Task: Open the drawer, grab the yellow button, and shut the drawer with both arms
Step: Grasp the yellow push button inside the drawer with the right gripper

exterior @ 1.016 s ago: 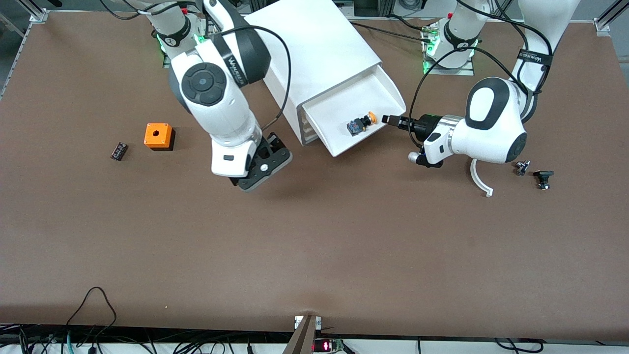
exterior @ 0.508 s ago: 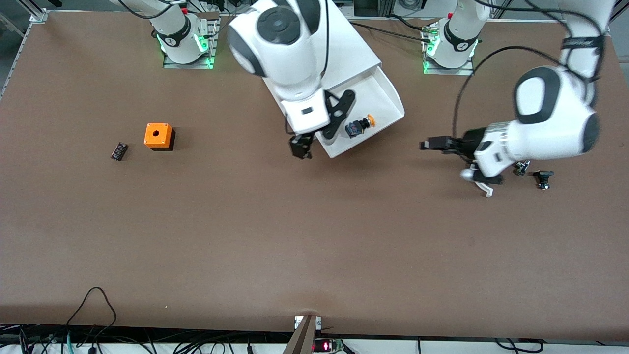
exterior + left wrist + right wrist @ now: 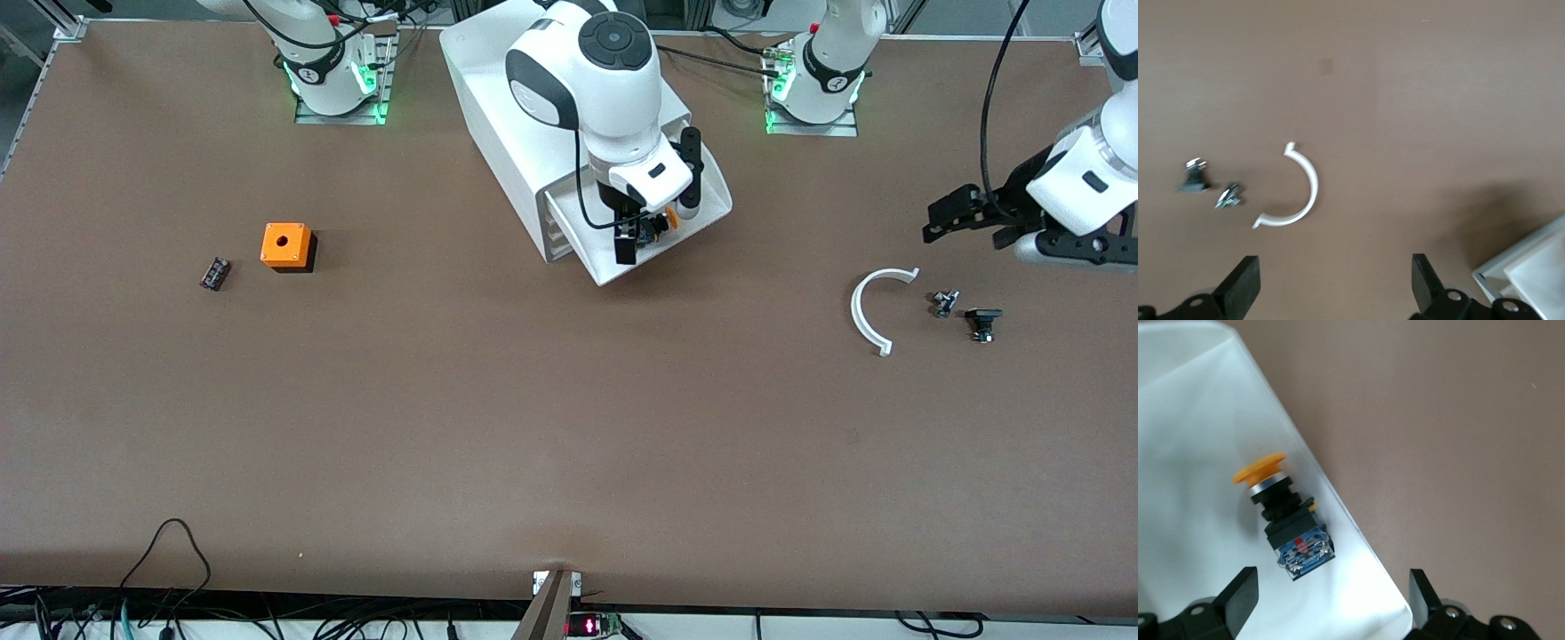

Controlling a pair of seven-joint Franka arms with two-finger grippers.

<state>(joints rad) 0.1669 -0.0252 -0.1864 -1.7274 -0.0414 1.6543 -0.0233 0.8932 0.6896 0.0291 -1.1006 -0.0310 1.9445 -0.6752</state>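
Note:
The top drawer [image 3: 707, 197] of the white cabinet [image 3: 533, 98] stands pulled out. The button [image 3: 665, 220] lies on its side in it, orange cap toward the left arm's end. My right gripper [image 3: 655, 228] hovers open just over the drawer. In the right wrist view the button [image 3: 1288, 523] lies on the drawer floor [image 3: 1191, 420], just ahead of the gap between the spread fingers of the right gripper [image 3: 1331, 600], untouched. My left gripper [image 3: 944, 218] is open and empty above the table near the left arm's end; it also shows in the left wrist view [image 3: 1331, 287].
A white curved strip [image 3: 867, 311] and two small black parts [image 3: 944, 303] [image 3: 982, 322] lie on the table below the left gripper; the strip shows in the left wrist view [image 3: 1301, 193]. An orange cube box [image 3: 286, 246] and a small black part [image 3: 214, 273] lie toward the right arm's end.
My right arm swung from over the table to over the open drawer and the button. My left arm drew away from the drawer toward its end of the table, uncovering the white strip.

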